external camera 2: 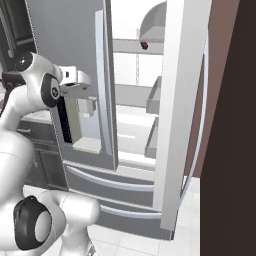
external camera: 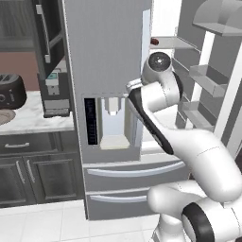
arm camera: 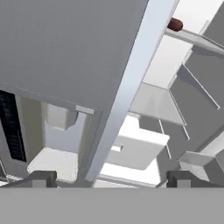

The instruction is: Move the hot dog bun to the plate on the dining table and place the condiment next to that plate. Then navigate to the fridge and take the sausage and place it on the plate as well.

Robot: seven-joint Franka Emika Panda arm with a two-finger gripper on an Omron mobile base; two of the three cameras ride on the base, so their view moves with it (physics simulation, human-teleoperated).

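While the arm (external camera: pixel 156 101) is folded close in front of the fridge (external camera: pixel 104 52), its jaws stand wide apart and hold nothing, the two dark fingertips (arm camera: pixel 41 177) rising at the bottom of the hand view on either side of the closed left door's edge (arm camera: pixel 131 87). That edge sits right in the line of approach, so a straight push forward would likely run the hand into the door or the dispenser recess (external camera: pixel 112 124) rather than into the open compartment. Past it, the swung-out right door (external camera 2: pixel 182 100) with its bins (external camera: pixel 208 75) narrows the opening, and a wide elbow swing could catch on them. Farther in, the white shelves (arm camera: pixel 153 103) jut out at several heights and could block a rising wrist. Farthest, the sausage (arm camera: pixel 175 24) lies on a high shelf (external camera 2: pixel 137 46) at the back; being small and round, it may roll away or slip if the fingers close off-centre, and the reach looks long from where the base stands.
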